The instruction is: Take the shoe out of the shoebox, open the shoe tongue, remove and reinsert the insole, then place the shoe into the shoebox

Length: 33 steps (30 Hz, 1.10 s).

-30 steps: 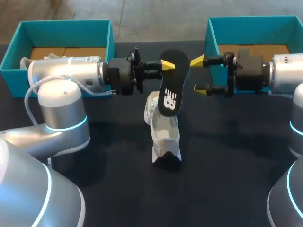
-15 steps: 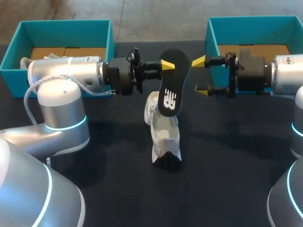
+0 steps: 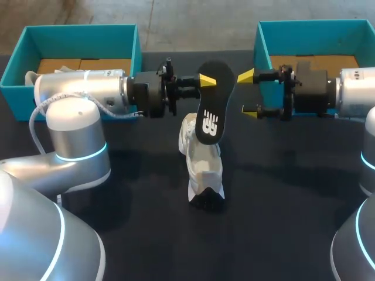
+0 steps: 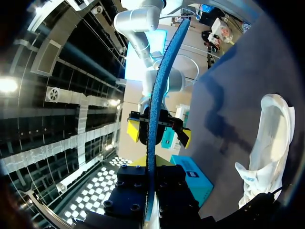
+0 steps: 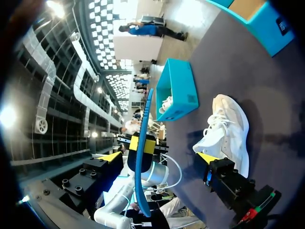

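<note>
My left gripper (image 3: 206, 81) is shut on the toe end of a black insole (image 3: 211, 108), which hangs tilted in the air above the shoe. The white shoe (image 3: 202, 170) stands on the dark table, toe toward the back edge. In the left wrist view the insole (image 4: 157, 95) shows edge-on as a blue strip, with the shoe (image 4: 269, 148) lying off to one side. My right gripper (image 3: 247, 93) is open, level with the insole and a little to its right, not touching it. In the right wrist view the insole (image 5: 143, 138) stands ahead of the right gripper (image 5: 159, 157), beyond its spread fingers.
A teal shoebox (image 3: 76, 41) sits at the back left behind my left arm. A second teal box (image 3: 316, 35) sits at the back right behind my right arm. Dark table (image 3: 275, 211) surrounds the shoe on all sides.
My right gripper has drawn back a little to the right, away from the insole. The left gripper, insole and shoe have not moved.
</note>
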Motion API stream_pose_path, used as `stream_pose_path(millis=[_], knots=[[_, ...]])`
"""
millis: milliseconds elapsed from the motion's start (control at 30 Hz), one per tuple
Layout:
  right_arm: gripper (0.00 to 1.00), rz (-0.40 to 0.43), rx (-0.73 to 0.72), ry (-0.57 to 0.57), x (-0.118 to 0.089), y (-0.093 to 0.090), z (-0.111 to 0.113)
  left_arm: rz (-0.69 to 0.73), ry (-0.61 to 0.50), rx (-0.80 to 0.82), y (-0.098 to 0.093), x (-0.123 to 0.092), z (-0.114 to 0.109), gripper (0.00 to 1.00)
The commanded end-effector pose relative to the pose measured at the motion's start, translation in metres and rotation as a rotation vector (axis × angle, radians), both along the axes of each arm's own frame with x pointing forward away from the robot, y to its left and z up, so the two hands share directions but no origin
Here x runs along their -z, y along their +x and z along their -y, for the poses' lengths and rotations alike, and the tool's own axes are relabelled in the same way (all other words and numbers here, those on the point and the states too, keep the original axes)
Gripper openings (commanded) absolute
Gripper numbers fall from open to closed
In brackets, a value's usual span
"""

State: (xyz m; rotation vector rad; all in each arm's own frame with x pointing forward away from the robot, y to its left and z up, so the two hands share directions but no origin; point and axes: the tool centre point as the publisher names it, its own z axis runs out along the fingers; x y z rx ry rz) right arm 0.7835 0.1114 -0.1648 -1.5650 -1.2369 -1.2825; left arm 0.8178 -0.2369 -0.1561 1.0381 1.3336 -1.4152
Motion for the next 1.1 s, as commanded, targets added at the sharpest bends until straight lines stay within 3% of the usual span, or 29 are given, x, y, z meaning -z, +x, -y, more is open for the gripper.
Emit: stream_pose_path(millis=[33, 833, 1100], knots=[[1.00, -0.002, 0.001, -0.004, -0.001, 0.000, -0.001, 0.001, -0.002, -0.005, -0.001, 0.001, 0.001, 0.00], [1.00, -0.002, 0.001, -0.004, -0.001, 0.000, -0.001, 0.004, 0.004, -0.005, -0.005, 0.002, -0.001, 0.00], [1.00, -0.034, 0.022, 0.008, 0.006, -0.019, -0.002, -0.194, -0.031, 0.010, -0.027, 0.000, -0.017, 0.00]])
